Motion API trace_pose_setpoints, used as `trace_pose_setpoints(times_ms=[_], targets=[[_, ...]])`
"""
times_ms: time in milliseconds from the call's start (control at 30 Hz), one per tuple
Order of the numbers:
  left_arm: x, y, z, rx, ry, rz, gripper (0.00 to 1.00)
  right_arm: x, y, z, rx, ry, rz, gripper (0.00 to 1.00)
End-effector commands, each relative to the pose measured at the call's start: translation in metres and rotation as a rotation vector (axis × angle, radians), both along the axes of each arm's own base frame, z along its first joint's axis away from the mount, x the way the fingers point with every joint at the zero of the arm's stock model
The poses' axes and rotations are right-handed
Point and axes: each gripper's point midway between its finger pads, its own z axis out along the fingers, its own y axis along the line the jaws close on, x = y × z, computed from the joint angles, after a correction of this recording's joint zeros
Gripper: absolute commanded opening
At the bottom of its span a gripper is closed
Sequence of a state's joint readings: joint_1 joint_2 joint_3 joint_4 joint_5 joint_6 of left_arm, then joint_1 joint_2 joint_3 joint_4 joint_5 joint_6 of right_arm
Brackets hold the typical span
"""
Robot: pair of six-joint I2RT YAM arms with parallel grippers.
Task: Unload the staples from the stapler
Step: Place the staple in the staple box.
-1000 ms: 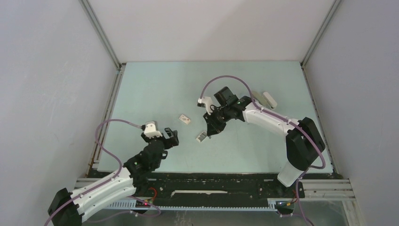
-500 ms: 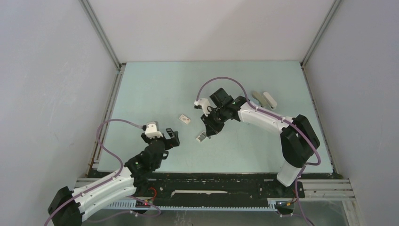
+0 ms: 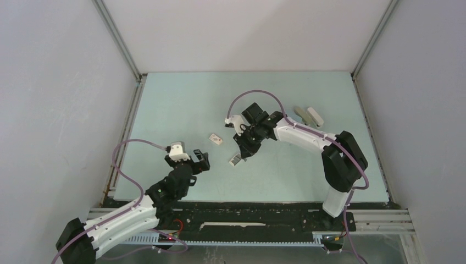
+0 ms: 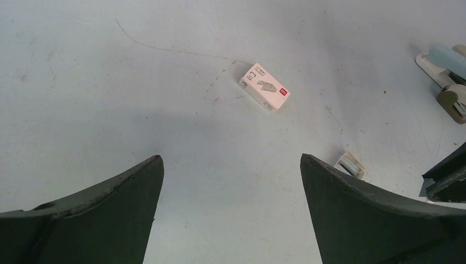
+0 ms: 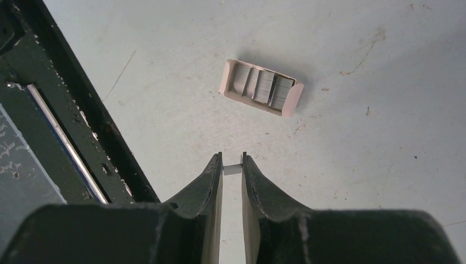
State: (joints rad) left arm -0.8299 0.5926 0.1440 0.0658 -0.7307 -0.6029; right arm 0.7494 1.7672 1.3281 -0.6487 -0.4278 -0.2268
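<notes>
right pincer of mine pinches staples; open box just beyond its tips; my left pincer gapes wide.

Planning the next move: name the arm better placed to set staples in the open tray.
Right. The right gripper pinches the staples just short of the open tray; the left gripper hangs open, empty, farther away.

**Pale Green Table, Plain Grey Walls**

The table top under the right pincer was a pale mint green, flecked with small scuffs and thin scratches. Plain grey-white walls stood beyond the pincer and well off to both its sides, joined by aluminium corner posts. On its near side ran a black strip and a metal rail. The light was even and soft.
</notes>
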Motion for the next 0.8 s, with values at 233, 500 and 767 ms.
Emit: trace_pose_setpoints(times_ms=[233,500,767], targets=[[0.002,0.005,0.001,-0.017,-0.025,0.034,1.0,0.017,0.023,0.008,-0.022,-0.064,0.004,0.24],[0.002,0.006,0.0,-0.017,-0.025,0.033,1.0,0.023,0.034,-0.004,-0.06,-0.07,0.01,0.24],[0.002,0.005,0.0,-0.016,-0.024,0.032,1.0,0.026,0.043,-0.015,-0.109,-0.091,0.021,0.24]])
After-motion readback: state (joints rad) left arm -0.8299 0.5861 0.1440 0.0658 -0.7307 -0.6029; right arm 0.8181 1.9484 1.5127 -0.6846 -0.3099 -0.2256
